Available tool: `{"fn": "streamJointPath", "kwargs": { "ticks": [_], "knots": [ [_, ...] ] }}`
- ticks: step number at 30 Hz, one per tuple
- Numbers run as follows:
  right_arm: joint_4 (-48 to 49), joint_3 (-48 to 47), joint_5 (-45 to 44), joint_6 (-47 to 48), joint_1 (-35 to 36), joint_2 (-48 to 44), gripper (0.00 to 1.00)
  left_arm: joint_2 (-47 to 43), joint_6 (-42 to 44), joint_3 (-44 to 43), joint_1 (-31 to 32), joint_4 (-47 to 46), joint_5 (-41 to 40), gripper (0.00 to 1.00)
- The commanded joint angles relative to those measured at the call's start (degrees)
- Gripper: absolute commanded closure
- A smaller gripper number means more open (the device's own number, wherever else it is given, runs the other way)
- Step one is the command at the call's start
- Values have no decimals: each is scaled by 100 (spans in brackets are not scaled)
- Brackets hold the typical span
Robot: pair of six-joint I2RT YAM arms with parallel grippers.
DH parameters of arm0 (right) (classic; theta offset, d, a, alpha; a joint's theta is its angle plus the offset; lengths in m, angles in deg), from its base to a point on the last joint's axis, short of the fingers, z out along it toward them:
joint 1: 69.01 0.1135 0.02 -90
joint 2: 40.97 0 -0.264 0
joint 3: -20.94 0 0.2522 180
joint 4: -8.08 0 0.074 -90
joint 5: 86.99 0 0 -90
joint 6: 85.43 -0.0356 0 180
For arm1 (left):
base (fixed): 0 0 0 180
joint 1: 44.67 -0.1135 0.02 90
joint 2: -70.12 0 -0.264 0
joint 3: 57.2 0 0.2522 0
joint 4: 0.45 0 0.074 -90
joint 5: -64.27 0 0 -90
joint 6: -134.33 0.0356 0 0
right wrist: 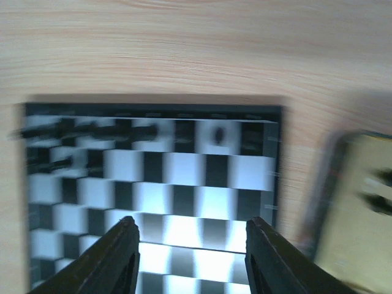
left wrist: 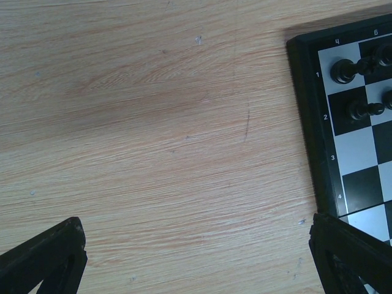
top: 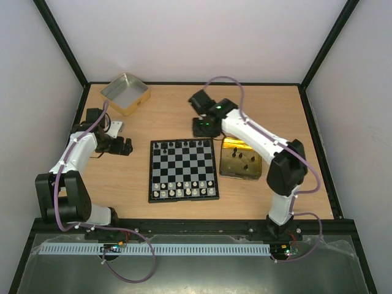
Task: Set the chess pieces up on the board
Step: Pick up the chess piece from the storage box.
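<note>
Light wooden table (top: 122, 177) inside a white-walled booth. From the top camera, the small square black-and-grey checked chessboard (top: 183, 169) sits mid-table, nearer the front edge. Some tiny black chess pieces (top: 177, 145) line its far edge, and silvery-white pieces (top: 184, 188) fill the two rows at its near edge. A shiny gold tin (top: 229, 166) sits just off the board's right edge with a few more black pieces (top: 245, 158) standing in it. A silver-lined square tin (top: 136, 104) is up by the far left corner. The left gripper (top: 125, 147) hangs near the board's left edge, and the right gripper (top: 205, 130) is over the board's far right corner.

Left wrist cam: mostly bare wood, with the board's corner (left wrist: 306, 122) on the right and a couple of black pieces (left wrist: 343, 70) on it. The left claw (left wrist: 196, 257) is spread wide, nothing in it.

Right wrist cam: pretty blurry. The board (right wrist: 153, 177) is below, with dark smeared pieces (right wrist: 217, 136) along its far row and the gold tin (right wrist: 361, 214) off to the right. The right claw's fingers (right wrist: 116, 257) stand apart above the board with nothing between them.
</note>
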Motion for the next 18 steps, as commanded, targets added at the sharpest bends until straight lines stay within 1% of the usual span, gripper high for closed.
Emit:
{"fn": "streamJointPath", "kwargs": {
  "ticks": [1,4,10,18],
  "knots": [
    [93,1319,-296,-270,-957,-393,55,70,-9,48,-32,19,83,1],
    [289,1883,-275,-230,-1358,-479,56,92,-3,48,-33,28,106,1],
    [750,2440,-207,-249,-1800,-409,58,124,-7,54,-33,19,107,1],
    [1066,2611,-208,-243,-1991,-108,62,65,-10,57,-33,6,107,1]
  ]
}}
